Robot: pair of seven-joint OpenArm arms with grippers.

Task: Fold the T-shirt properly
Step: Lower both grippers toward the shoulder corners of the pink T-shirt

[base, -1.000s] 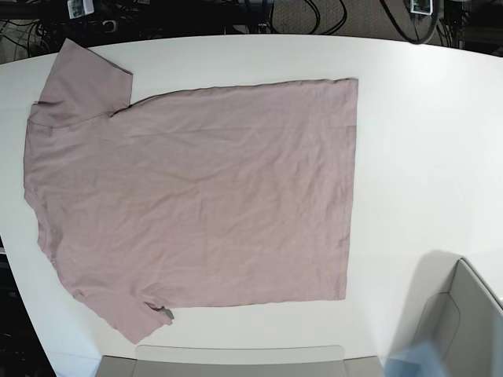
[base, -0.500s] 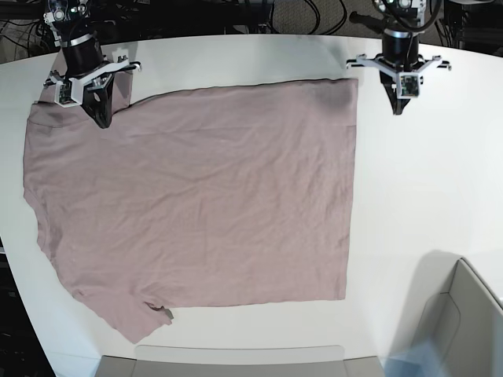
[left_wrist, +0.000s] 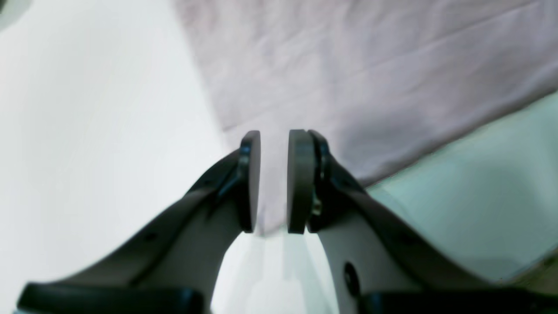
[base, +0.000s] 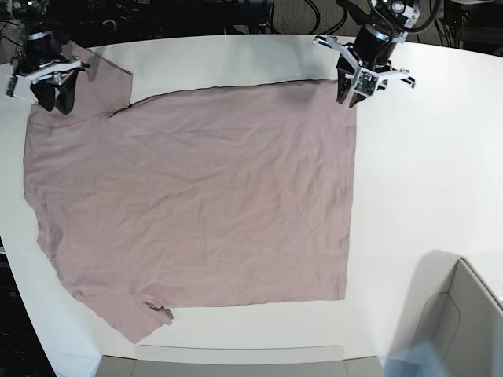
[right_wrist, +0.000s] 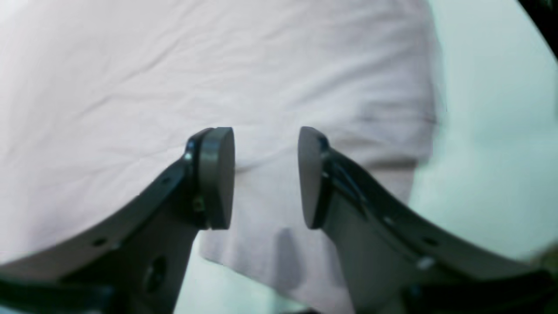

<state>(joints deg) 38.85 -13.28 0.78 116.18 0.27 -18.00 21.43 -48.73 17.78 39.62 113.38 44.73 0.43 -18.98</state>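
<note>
1. T-shirt [base: 196, 196] lies flat on the white table [base: 424, 173], spread wide and lightly wrinkled. Neck and sleeves at the base view's left, hem at its right.
2. Upper sleeve [base: 94, 78] lies flat at the far left corner. Lower sleeve [base: 130, 314] has its edge slightly curled near the front edge of the table.
3. Left gripper [base: 351, 88] sits at the shirt's far hem corner. In the left wrist view [left_wrist: 273, 181] its jaws are parted with a narrow gap, cloth corner visible between and under the pads, not pinched.
4. Right gripper [base: 53, 96] is over the upper sleeve and shoulder area. In the right wrist view [right_wrist: 266, 176] its jaws are wide apart above the cloth, nothing clamped.
5. Neither set of fingertips touches the cloth.
6. Grey bin [base: 464, 314] at the near right corner, well apart from the shirt.
</note>
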